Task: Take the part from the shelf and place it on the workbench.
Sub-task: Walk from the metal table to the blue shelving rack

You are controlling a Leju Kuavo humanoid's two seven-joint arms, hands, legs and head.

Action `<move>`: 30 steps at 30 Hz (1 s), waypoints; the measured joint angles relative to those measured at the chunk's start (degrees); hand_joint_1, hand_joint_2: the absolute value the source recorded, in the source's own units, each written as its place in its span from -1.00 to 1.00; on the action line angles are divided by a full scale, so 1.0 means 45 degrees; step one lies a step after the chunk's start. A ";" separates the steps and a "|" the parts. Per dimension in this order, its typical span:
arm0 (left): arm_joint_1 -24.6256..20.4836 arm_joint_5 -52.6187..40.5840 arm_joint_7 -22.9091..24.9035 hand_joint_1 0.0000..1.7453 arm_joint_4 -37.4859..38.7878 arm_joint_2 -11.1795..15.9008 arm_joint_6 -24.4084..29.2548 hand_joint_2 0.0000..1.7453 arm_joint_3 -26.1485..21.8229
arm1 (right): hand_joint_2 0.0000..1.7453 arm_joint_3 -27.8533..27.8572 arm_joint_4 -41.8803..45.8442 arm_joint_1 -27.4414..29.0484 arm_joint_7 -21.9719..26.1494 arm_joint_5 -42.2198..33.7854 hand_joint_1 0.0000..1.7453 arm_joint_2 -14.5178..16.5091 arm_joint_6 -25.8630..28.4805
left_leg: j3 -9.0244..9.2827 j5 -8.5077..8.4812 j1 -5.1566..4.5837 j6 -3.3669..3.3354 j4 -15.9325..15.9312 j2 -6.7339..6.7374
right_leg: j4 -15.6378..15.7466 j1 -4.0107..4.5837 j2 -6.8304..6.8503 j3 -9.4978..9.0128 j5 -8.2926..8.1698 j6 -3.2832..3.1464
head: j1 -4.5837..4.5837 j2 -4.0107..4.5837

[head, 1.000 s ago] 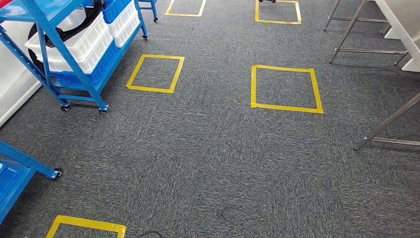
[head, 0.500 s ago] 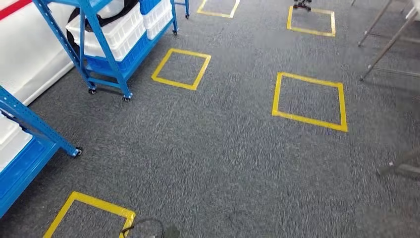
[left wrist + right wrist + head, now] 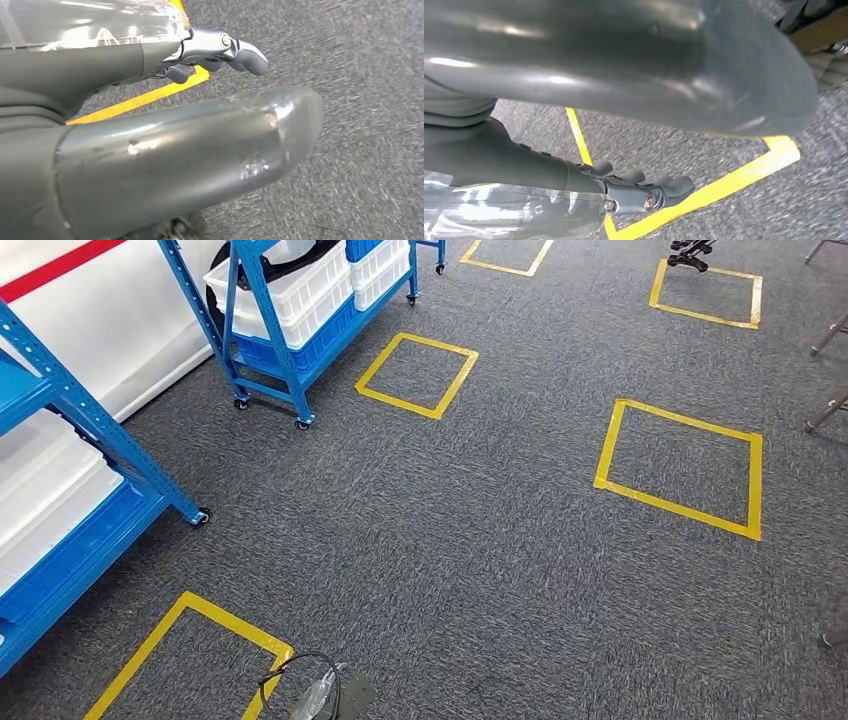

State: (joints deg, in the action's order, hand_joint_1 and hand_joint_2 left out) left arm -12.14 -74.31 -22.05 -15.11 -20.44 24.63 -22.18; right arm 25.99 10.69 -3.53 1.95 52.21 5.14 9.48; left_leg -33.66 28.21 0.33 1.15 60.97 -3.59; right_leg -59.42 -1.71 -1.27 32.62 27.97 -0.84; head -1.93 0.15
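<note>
I see two blue wheeled shelves: one near me at the left (image 3: 70,500) with white and blue bins, and one farther off (image 3: 290,310). The farther shelf holds white bins (image 3: 300,290), and a black curved thing (image 3: 312,252) lies on the top one. My left hand (image 3: 165,130) hangs over grey carpet with its fingers (image 3: 240,47) stretched out and nothing in them. My right hand (image 3: 624,75) hangs the same way, with its fingers (image 3: 649,195) straight over yellow tape and holding nothing. Part of my left arm (image 3: 322,698), with a black cable, shows at the head view's lower edge.
Yellow tape squares mark the grey carpet: one in front of the far shelf (image 3: 416,373), one to the right (image 3: 680,468), one by my feet (image 3: 180,660). Metal table legs (image 3: 828,412) stand at the right edge. A white wall with a red stripe (image 3: 120,310) runs behind the shelves.
The whole picture has shifted: the camera has swung left, bringing the near blue shelf further into view and sliding the table legs off to the right. Part of my left arm now shows.
</note>
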 joint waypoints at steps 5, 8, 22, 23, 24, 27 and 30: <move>-0.0026 0.0172 -0.0192 -1.00 -0.0045 -0.0063 0.0034 -1.00 0.0195 | -1.00 0.0007 -0.0005 0.0025 0.0022 -0.0016 -1.00 -0.0153 0.0011 | -0.1469 0.1236 0.0011 0.0076 0.3086 0.0646 | 0.0019 0.0159 0.0742 -0.0017 0.0045 -0.0185 | 0.0000 0.0000; -0.0026 0.0604 -0.0616 -1.00 -0.0081 -0.0073 0.0024 -1.00 0.0311 | -1.00 0.0016 -0.0005 0.0000 0.0058 -0.0041 -1.00 -0.0170 0.0051 | -0.0421 0.0117 -0.0060 -0.0097 0.1032 0.1032 | 0.0016 0.0222 0.1118 -0.0104 0.0099 -0.0170 | 0.0000 0.0000; 0.1550 0.5837 -0.3647 -1.00 -0.1682 0.1018 -0.3157 -1.00 0.1211 | -1.00 0.0588 -0.0010 0.0130 0.0693 -0.0729 -1.00 0.0092 -0.0504 | 0.0494 -0.0548 -0.0082 -0.0545 -0.0843 0.0204 | -0.2436 0.0096 0.0232 0.1030 0.1005 0.0358 | 0.0004 0.0000; 0.2695 0.7859 -0.3839 -1.00 -0.2885 0.1963 -0.4664 -1.00 0.1415 | -1.00 0.0760 -0.0001 0.0213 0.0804 -0.0866 -1.00 0.0170 -0.0687 | 0.0564 -0.0460 -0.0018 -0.0415 -0.0815 0.0168 | -0.1557 0.0086 -0.0042 0.0617 0.0573 0.0334 | 0.0006 0.0000; 0.3983 1.0315 -0.3930 -1.00 -0.4308 0.3145 -0.6531 -1.00 0.1490 | -1.00 0.0940 0.0010 0.0302 0.0875 -0.0964 -1.00 0.0265 -0.0829 | 0.0585 -0.0344 0.0049 -0.0252 -0.0740 0.0191 | -0.0786 0.0136 -0.0336 0.0246 0.0268 0.0290 | 0.0005 0.0000; 0.7045 1.7268 -0.4044 -1.00 -0.7699 0.6402 -1.3469 -1.00 -0.0287 | -1.00 0.1411 0.0039 0.0659 0.0896 -0.1089 -1.00 0.0422 -0.0992 | 0.0471 -0.0196 0.0277 0.0092 -0.0574 0.0031 | -0.0015 0.0385 -0.0445 -0.0092 0.0113 0.0080 | -0.0011 0.0000; 0.8177 1.9639 -0.4096 -1.00 -0.9971 0.6890 -2.0201 -1.00 -0.3377 | -1.00 0.1728 0.0047 0.0776 0.0792 -0.1106 -1.00 0.0260 -0.0959 | 0.0288 -0.0115 0.0315 0.0234 -0.0413 -0.0151 | 0.0080 0.0376 0.0224 -0.0144 0.0136 -0.0231 | -0.0013 0.0000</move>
State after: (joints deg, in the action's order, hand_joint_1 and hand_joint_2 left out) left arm 24.66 14.06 -40.48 -59.98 10.57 -66.27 -37.38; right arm 33.76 10.90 -0.04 5.51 47.23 6.31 5.16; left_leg -32.36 27.69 1.75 2.21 59.12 -4.27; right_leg -59.07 -0.02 -0.26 31.97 28.58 -1.88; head -1.99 0.15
